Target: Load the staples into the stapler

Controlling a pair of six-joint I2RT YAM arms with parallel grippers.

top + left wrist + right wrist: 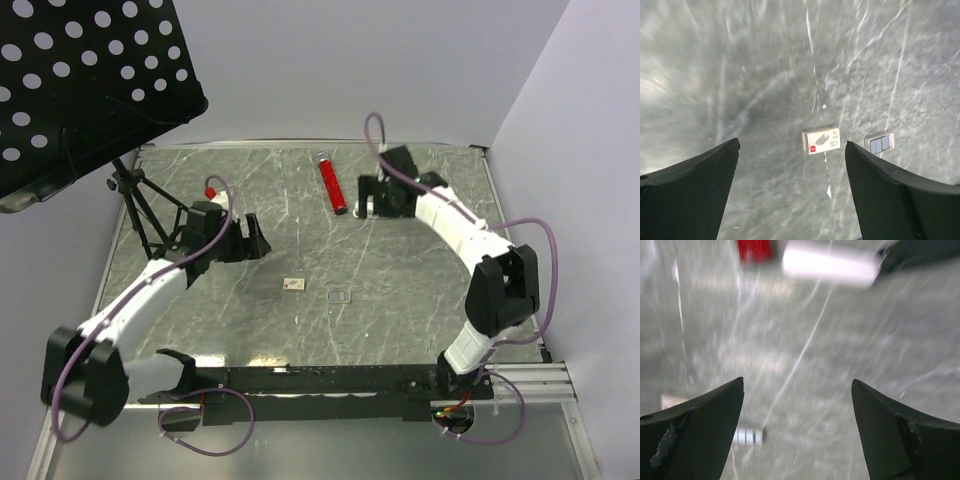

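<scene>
Top external view first: the marbled grey table (pixel 400 290) fills the middle of the frame, with a black perforated panel (pixel 90 80) on a tripod (pixel 140 210) over its far left corner. My left gripper (pixel 255 238) is at the left middle of the table and my right gripper (pixel 362 197) is farther back, just beside the near end of the red tube (pixel 331 183). Both sets of fingers are spread wide with nothing between them, as each wrist camera shows: left gripper (pixel 792 144), right gripper (pixel 798 381). Between the two arms lies the small beige box piece (pixel 293 285) with its red mark. Just to its right, apart from it, lies the staples (pixel 340 297) strip, flat on the table. The left wrist shows the same pair, box piece (pixel 821 140) and staples (pixel 880 144). I cannot make out the stapler for certain.
</scene>
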